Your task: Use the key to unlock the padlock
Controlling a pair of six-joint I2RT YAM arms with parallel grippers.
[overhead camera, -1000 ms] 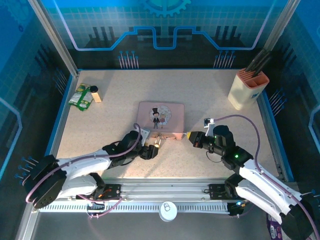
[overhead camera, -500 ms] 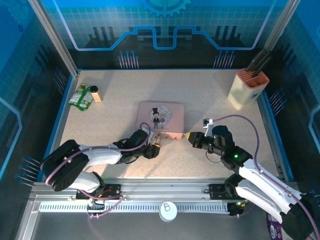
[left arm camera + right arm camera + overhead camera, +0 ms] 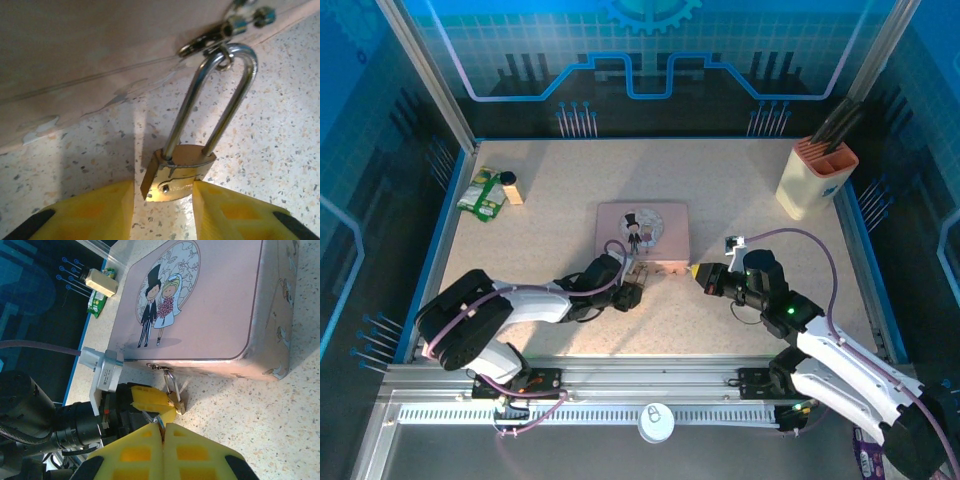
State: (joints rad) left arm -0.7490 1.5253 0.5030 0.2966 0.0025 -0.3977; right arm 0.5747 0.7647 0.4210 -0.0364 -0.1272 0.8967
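At lower left of the overhead view, we see that the left arm has folded its elbow in over the past second and pushed the left gripper (image 3: 632,293) forward, up to the near edge of the box. Its yellow fingers (image 3: 90,210) have narrowed as it came. They are still partly spread and flank the bottom of the small brass padlock with the long silvery shackle (image 3: 177,172). A sliver of speckled table (image 3: 280,150) shows between the left-hand finger and the brass, so we judge the lock is bracketed but not yet pinched.

The padlock lies on the table at centre frame. Its shackle is hooked through the small metal hasp (image 3: 205,40) on the front wall of the pink rectangular tin with the cartoon wedding couple (image 3: 642,228), and it looks closed.

To the right of centre, the right gripper (image 3: 697,272) has hardly moved. It points at the lock from just beside the tin's corner, and its fingers (image 3: 135,455) are pressed together. We take it that the slim silvery key is pinched there, but it is too small to make out clearly.

For the task, this means the lock is about to be steadied. Lining up the key with the keyway comes next.
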